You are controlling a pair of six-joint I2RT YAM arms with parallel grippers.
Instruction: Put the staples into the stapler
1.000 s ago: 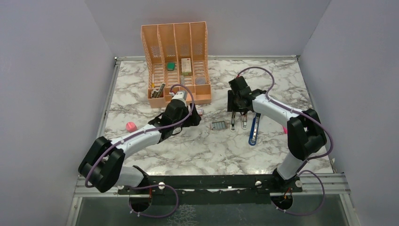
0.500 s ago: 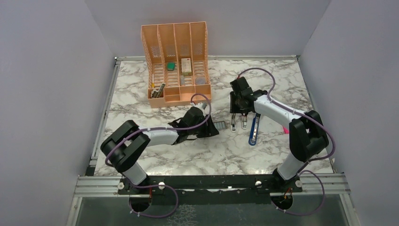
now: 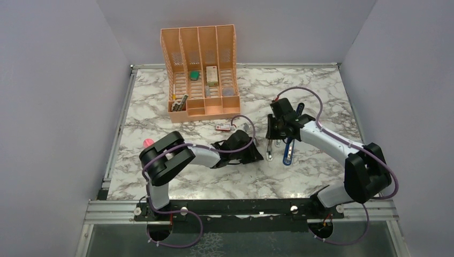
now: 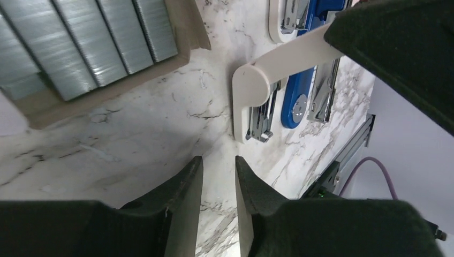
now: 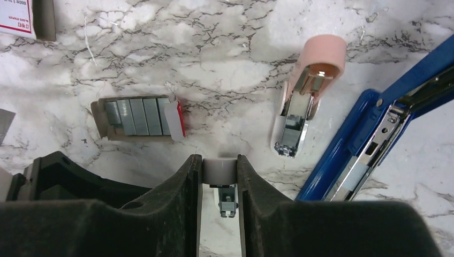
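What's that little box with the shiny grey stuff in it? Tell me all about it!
Those are the staples: several shiny grey metal strips lying side by side in a small, shallow, tan cardboard tray with no lid. A white-and-red flap sticks out at one short end. The tray lies flat on the marble table, and nothing else touches it. The left gripper is close by, empty.
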